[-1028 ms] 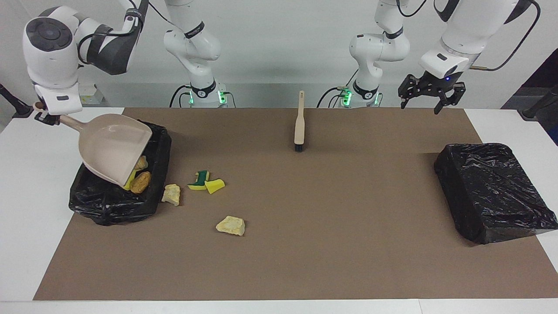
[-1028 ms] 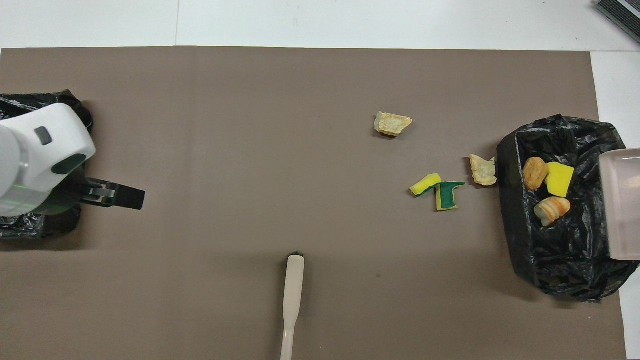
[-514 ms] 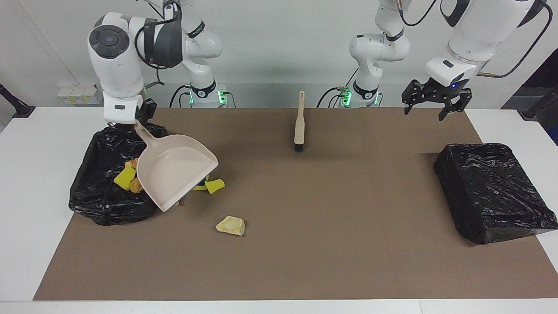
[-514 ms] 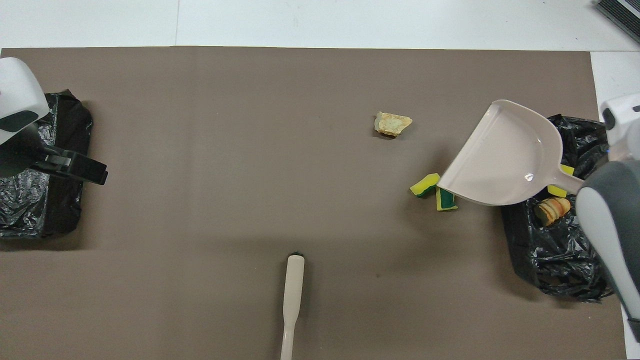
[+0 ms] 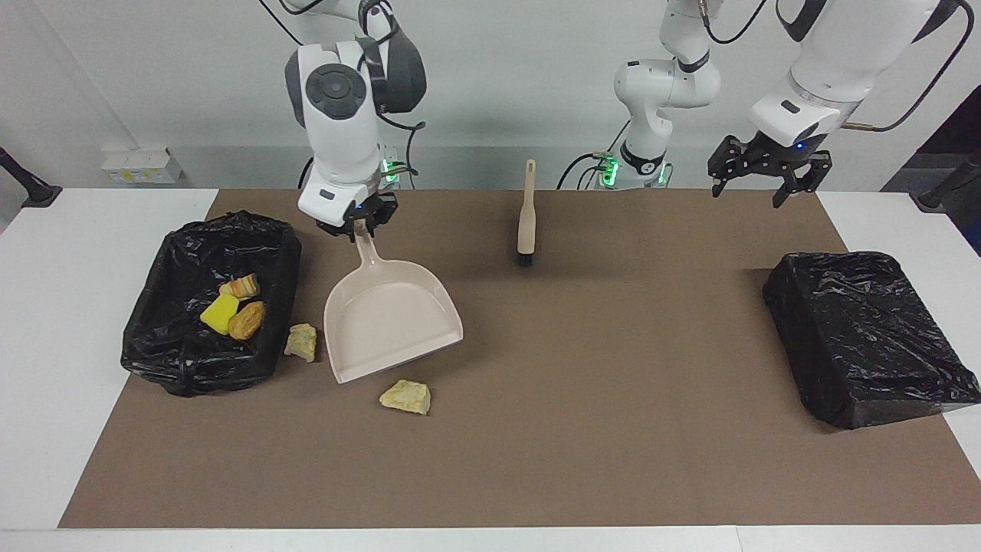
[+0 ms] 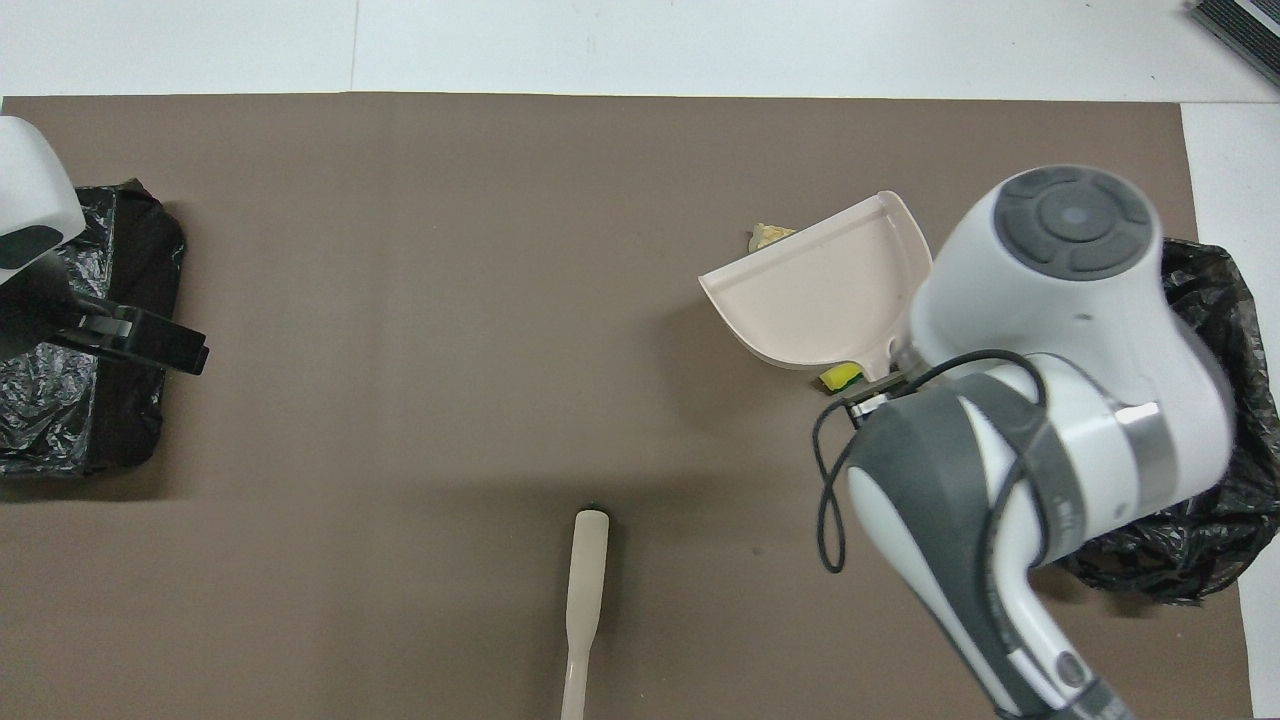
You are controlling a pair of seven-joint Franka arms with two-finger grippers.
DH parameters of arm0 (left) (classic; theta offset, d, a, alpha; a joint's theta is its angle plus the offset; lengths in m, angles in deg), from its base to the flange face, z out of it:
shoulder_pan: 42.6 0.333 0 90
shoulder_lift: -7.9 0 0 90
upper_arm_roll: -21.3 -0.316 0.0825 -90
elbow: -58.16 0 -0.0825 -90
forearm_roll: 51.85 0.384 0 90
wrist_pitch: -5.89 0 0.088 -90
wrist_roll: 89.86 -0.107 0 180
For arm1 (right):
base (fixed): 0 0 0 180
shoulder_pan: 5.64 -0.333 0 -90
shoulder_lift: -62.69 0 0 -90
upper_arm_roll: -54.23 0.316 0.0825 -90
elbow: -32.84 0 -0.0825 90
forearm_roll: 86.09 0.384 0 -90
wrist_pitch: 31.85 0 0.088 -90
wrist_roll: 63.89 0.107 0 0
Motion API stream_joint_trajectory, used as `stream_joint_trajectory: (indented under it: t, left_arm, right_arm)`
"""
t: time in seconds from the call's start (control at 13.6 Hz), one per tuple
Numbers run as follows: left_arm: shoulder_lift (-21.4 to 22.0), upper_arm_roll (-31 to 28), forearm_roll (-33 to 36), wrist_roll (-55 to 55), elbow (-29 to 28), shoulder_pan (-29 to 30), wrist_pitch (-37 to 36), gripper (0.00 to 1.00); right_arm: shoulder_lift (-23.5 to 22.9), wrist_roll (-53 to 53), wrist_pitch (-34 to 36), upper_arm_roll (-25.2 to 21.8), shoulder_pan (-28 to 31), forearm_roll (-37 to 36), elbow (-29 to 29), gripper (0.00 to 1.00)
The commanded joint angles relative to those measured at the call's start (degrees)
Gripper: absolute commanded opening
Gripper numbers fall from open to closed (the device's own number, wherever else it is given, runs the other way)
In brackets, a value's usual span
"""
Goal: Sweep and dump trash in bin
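Nearest the robots, the brush (image 5: 526,218) lies on the mat (image 5: 613,429) about midway between the two bases, handle toward the robots, bristles away. The left gripper (image 5: 766,170) hangs spread wide and empty over the mat's edge at the left arm's end, well apart from the brush; as the free arm, it looks the one to fetch it.

The right gripper (image 5: 356,221) is clamped on the handle of the pan (image 5: 387,322). The pan's long axis runs away from the robots, mouth facing away. Whether its lip touches the mat I cannot tell. A green-and-yellow sponge (image 6: 842,376) peeps out from under the pan near the handle, so it sits on the wrong side of the mouth.

Beside the pan, a pale lump (image 5: 301,341) lies just beside the bin (image 5: 285,253), which holds three scraps (image 5: 247,320). Farther out, just off the pan's lip, lies a second lump (image 5: 405,396), nothing between them.

A second bin (image 5: 866,337) sits at the left arm's end, clear of all this
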Motion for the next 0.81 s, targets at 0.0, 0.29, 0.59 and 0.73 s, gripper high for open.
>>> stream_joint_trajectory:
  t: [0.0,0.29,0.59,0.73]
  left_arm:
    - [1.01,0.3,0.78,-0.16,-0.19,0.54,-0.75,1.0]
    - [1.01,0.3,0.78,-0.16,-0.19,0.54,-0.75,1.0]
    - [1.01,0.3,0.78,-0.16,-0.19,0.54,-0.75,1.0]
    - [1.01,0.3,0.78,-0.07,-0.19,0.45,-0.75,1.0]
  right_arm:
    - [-3.0,10.03,-2.38,-0.25,-3.36,5.41,-1.88,0.0]
    - [-11.25,26.38,-4.93,-0.25,-12.14,6.49,-7.14,0.0]
    - [-24.6,37.12,-11.78,-0.25,-18.22,7.02,-19.61,0.0]
    - [-28.04,37.84,-14.16,-0.16,-19.01,7.19,-22.53,0.0]
